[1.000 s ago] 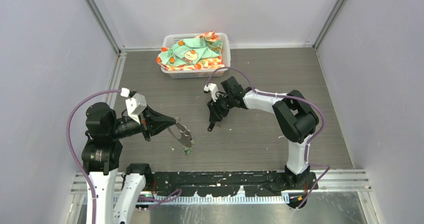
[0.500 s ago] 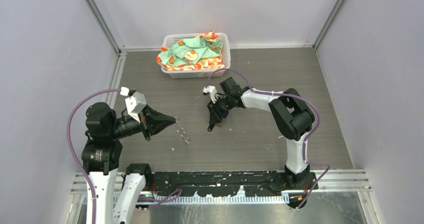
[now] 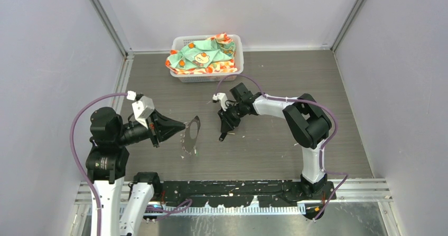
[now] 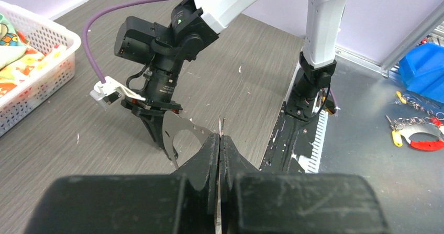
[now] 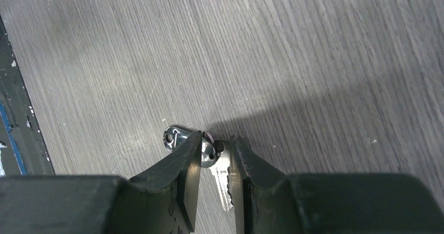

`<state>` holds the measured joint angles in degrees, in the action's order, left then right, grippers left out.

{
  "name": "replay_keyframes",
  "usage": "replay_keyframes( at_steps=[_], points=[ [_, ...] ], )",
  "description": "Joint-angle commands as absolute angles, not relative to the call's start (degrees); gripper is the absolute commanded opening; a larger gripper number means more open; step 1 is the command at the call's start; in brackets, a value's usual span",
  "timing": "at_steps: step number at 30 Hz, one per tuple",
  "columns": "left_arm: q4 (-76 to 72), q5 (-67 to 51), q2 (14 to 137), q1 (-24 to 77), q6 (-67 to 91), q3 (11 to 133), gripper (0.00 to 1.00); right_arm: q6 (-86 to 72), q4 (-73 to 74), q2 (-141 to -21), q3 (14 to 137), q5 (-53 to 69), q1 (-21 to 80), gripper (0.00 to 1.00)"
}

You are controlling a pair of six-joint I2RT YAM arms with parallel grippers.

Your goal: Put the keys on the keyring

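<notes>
My left gripper (image 3: pixel 185 125) is shut on the keyring (image 3: pixel 190 136), a thin silver-grey loop that hangs from its tips over the table. In the left wrist view the gripper (image 4: pixel 219 137) pinches the loop's edge, and the keyring (image 4: pixel 168 130) looks like a flat grey band with small holes. My right gripper (image 3: pixel 227 124) faces it from the right and is closing on a key (image 3: pixel 223 136). In the right wrist view the key lies between the open fingers: silver blade, dark shiny head (image 5: pixel 208 151) with a small ring. I cannot make out the green-headed key.
A white basket (image 3: pixel 239 50) with a patterned cloth (image 3: pixel 203 54) stands at the back centre; it also shows in the left wrist view (image 4: pixel 50 61). Grey walls close in the left, right and back. A black rail (image 3: pixel 238 189) runs along the near edge.
The keyring has swung from hanging edge-on, down and to the right, to facing the camera as a wide loop. The right gripper has shifted slightly toward the near edge.
</notes>
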<state>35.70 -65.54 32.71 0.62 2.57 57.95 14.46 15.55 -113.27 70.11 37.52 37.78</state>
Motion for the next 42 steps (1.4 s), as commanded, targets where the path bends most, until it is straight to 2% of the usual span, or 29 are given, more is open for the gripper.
replay_keyframes(
  at_steps=[1,6,9,11,12,16,22,30,34,37,39,42],
  points=[
    [35.13,-65.15,32.94,0.26,2.45,60.34,0.00,14.56,16.25,-112.97,71.36,35.87,38.09,0.31],
    [35.26,-65.04,32.96,0.26,2.35,60.38,0.01,14.41,14.36,-111.10,69.06,33.02,38.11,0.28],
    [34.95,-64.96,32.96,0.26,2.52,60.23,0.00,14.41,13.49,-110.34,68.12,31.44,38.36,0.16],
    [34.87,-64.87,32.96,0.26,2.59,60.15,0.00,14.44,13.20,-110.02,67.90,30.55,38.56,0.03],
    [34.79,-64.80,32.89,0.26,2.70,60.18,0.01,14.35,13.12,-109.92,67.79,30.05,38.67,0.01],
    [34.37,-64.25,32.79,0.26,3.15,59.92,0.00,12.66,10.99,-107.26,65.89,28.38,38.87,0.01],
    [33.76,-61.64,32.54,0.26,2.57,56.86,0.00,9.74,8.85,-95.86,60.89,24.27,41.57,0.01],
    [39.46,-61.57,32.02,0.26,-9.13,54.38,0.01,1.04,3.05,-71.05,51.65,13.46,54.92,0.01],
    [42.44,-61.85,32.05,0.26,-13.19,54.10,0.00,-1.37,2.63,-65.10,49.01,5.91,58.18,0.01],
    [41.41,-64.02,32.42,0.26,-11.42,54.31,0.00,-2.28,3.89,-66.01,47.97,-0.48,58.10,0.37],
    [39.54,-64.49,32.52,0.26,-9.59,53.96,0.01,-2.29,4.68,-67.30,47.72,-2.85,57.17,0.46],
    [37.72,-64.33,32.56,0.26,-8.49,53.44,0.01,-4.45,1.86,-67.20,45.69,-7.30,55.41,0.48]
  ],
)
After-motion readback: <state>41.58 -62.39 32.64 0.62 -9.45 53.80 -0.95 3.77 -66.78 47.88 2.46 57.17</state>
